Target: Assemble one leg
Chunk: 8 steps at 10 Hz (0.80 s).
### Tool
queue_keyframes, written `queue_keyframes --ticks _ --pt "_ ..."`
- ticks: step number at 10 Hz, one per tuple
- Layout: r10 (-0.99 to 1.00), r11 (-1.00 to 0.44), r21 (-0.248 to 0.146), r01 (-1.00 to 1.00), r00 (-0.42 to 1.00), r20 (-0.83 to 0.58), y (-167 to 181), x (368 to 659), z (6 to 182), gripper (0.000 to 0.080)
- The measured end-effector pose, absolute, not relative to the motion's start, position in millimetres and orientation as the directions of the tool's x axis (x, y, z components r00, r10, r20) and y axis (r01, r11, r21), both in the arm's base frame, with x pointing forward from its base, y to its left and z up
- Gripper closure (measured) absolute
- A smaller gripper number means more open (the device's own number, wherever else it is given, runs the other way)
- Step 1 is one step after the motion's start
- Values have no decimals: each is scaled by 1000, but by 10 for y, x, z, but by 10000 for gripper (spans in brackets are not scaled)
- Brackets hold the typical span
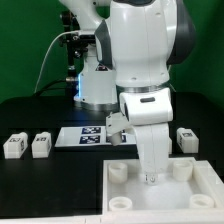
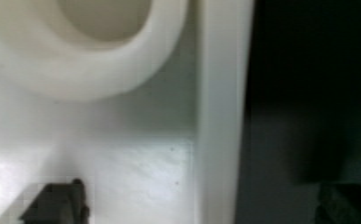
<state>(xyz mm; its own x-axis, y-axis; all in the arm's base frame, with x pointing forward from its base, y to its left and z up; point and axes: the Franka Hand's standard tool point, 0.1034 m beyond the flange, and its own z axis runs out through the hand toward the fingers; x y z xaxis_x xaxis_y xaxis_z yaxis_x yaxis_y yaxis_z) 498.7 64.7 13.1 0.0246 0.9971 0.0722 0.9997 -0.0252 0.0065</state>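
Leg, small white plastic tagged post (image 1: 186,139): lies ungrasped on black table (image 1: 40,190), near the claw. Claw (image 1: 150,177): wide, empty, straddling edge of large white square panel (image 1: 205,188). Step, judged: settling panel. Next calls for fetching leg.

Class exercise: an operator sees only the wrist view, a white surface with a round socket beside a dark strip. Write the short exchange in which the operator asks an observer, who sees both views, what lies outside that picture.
Operator: How many loose legs can you see?
Observer: Three small white plastic posts with square tags: the far-left leg and the second leg at the exterior view's left, and the right-hand leg at its right.
Operator: Where is my gripper?
Observer: The gripper hangs low over the large white square panel, between two of its round sockets.
Operator: Anything else on the table?
Observer: The marker board lies flat behind the panel.
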Motion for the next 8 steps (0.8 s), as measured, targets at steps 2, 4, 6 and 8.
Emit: queue_keyframes --ticks 2,4,6,8 --pt "986 -154 21 988 152 70 705 4931 361 150" --pt "910 -410 15 912 408 79 999 4859 505 150" --pt "814 -576 10 817 573 91 1296 4808 598 150" --pt "715 -695 1 719 692 103 1385 4828 662 150"
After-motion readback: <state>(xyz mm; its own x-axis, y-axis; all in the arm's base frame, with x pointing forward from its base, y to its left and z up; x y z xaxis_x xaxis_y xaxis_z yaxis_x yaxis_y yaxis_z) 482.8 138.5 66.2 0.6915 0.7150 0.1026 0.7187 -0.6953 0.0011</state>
